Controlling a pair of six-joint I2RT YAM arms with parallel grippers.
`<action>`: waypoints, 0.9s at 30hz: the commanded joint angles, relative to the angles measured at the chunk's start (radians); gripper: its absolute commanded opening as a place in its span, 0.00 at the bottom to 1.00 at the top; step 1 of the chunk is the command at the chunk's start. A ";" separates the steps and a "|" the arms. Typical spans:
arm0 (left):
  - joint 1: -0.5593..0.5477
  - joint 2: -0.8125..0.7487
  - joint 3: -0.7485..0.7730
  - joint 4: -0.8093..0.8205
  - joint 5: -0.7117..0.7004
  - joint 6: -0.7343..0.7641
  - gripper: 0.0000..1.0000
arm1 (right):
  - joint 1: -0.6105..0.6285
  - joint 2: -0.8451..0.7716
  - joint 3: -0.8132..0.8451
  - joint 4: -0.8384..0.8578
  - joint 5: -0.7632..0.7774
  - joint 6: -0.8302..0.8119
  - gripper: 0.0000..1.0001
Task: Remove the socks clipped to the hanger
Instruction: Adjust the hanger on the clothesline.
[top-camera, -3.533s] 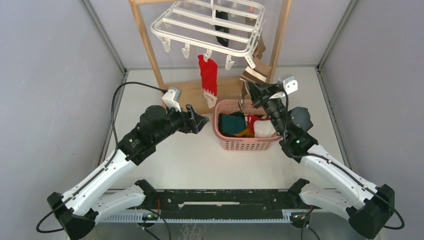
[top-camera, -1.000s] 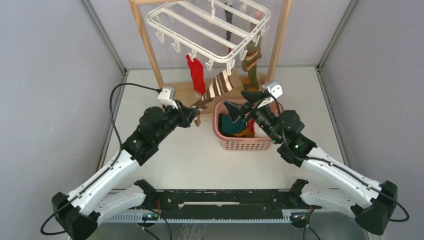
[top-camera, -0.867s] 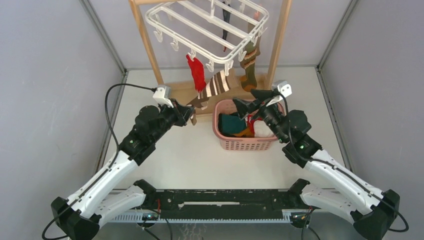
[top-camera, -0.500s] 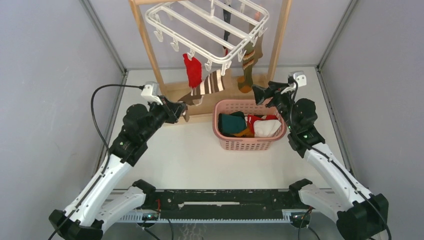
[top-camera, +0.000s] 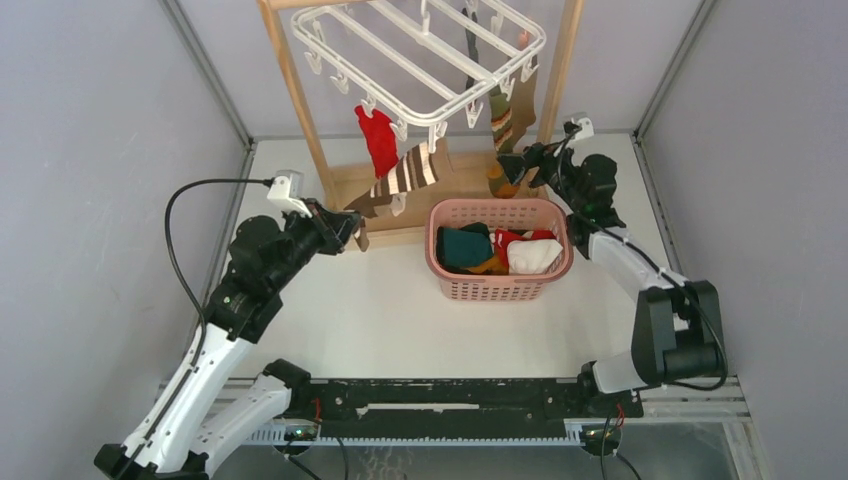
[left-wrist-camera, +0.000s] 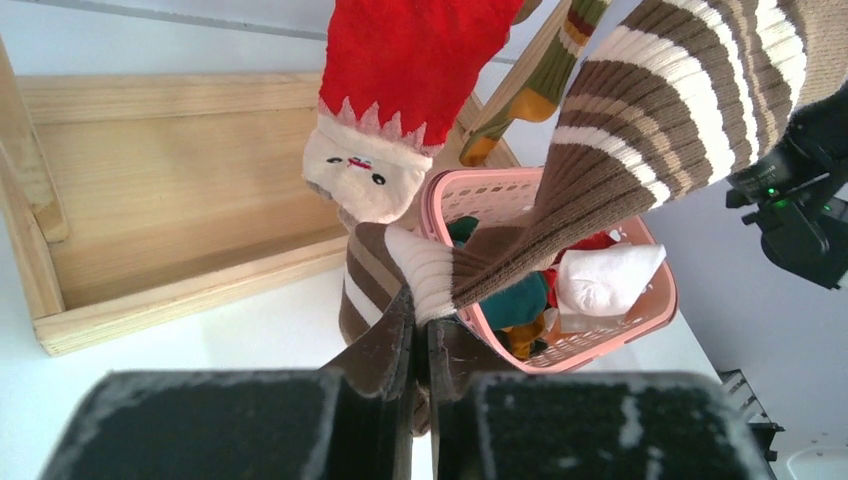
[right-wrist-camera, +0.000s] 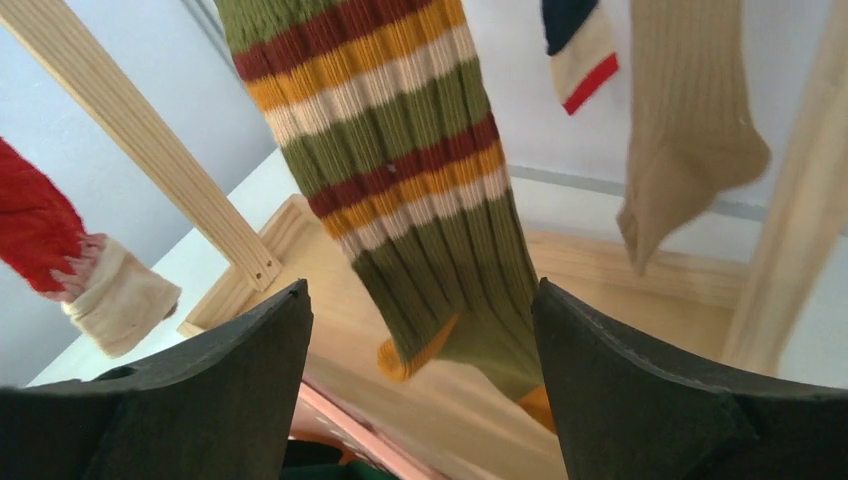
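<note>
The white hanger hangs tilted from the wooden frame. A brown-and-white striped sock stretches from one of its front clips down-left to my left gripper. In the left wrist view that gripper is shut on the striped sock's foot end. A red sock hangs beside it. My right gripper is open, its fingers on either side of the toe of a hanging green striped sock. A tan sock and a navy sock tip hang behind.
A pink basket holding teal, white, red and mustard socks sits between the arms, in front of the wooden frame's base board. The frame's uprights flank the hanger. Grey walls enclose the table on both sides.
My left arm has drawn back to the left with the striped sock, pulling it taut and tilting the hanger. My right arm has moved from above the basket back to the green striped sock.
</note>
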 joint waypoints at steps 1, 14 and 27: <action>0.019 -0.031 0.072 -0.033 0.018 0.006 0.10 | -0.007 0.071 0.123 0.139 -0.136 0.018 0.88; 0.037 -0.032 0.090 -0.072 0.031 0.020 0.10 | -0.001 0.310 0.316 0.144 -0.265 0.006 0.99; 0.045 -0.013 0.108 -0.079 0.047 0.032 0.10 | 0.002 0.357 0.377 0.123 -0.281 0.018 0.70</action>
